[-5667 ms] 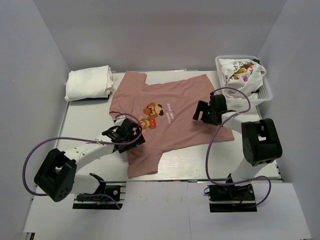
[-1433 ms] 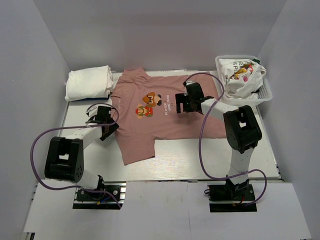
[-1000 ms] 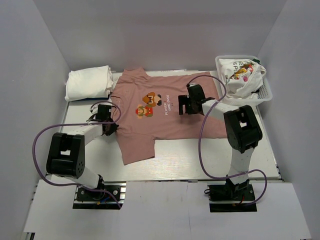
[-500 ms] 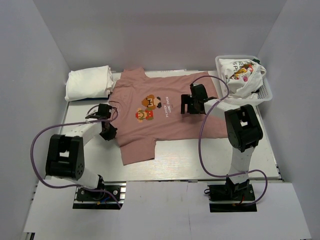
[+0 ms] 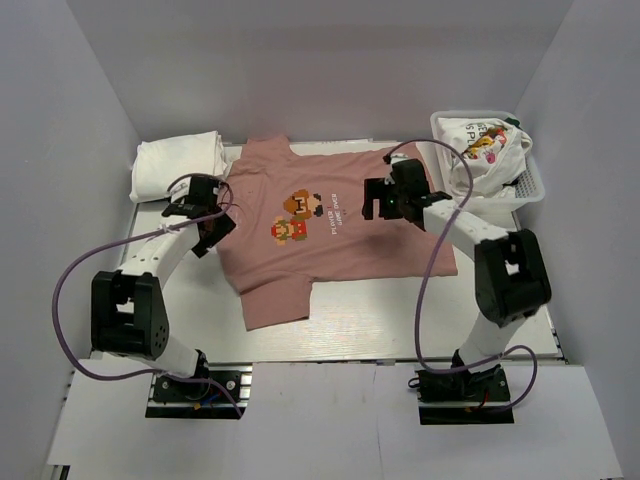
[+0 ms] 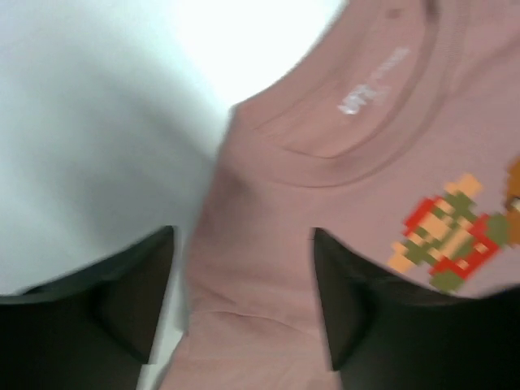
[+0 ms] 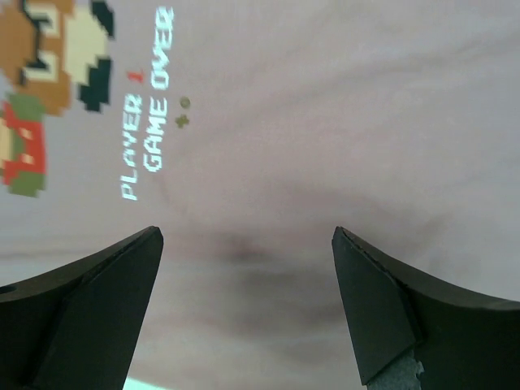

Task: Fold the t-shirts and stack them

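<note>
The dusty-pink t-shirt (image 5: 330, 240) lies spread face-up on the table, pixel figures (image 5: 295, 215) at its middle, one sleeve toward the near edge. My left gripper (image 5: 212, 222) is open over the shirt's left edge by the collar; the left wrist view shows the collar (image 6: 357, 122) and pink cloth between its jaws (image 6: 244, 301). My right gripper (image 5: 378, 200) is open over the shirt's right half; the right wrist view shows bare pink cloth (image 7: 325, 122) between its jaws (image 7: 248, 276). A folded white t-shirt (image 5: 178, 165) lies at the back left.
A white mesh basket (image 5: 533, 182) at the back right holds a crumpled white printed t-shirt (image 5: 485, 150). The table's bare surface (image 5: 400, 315) lies in front of the shirt. Purple cables loop from both arms.
My left gripper has moved back along the shirt's left edge toward the collar. My right gripper has shifted slightly back and left. The shirt's left edge now lies further left and flatter.
</note>
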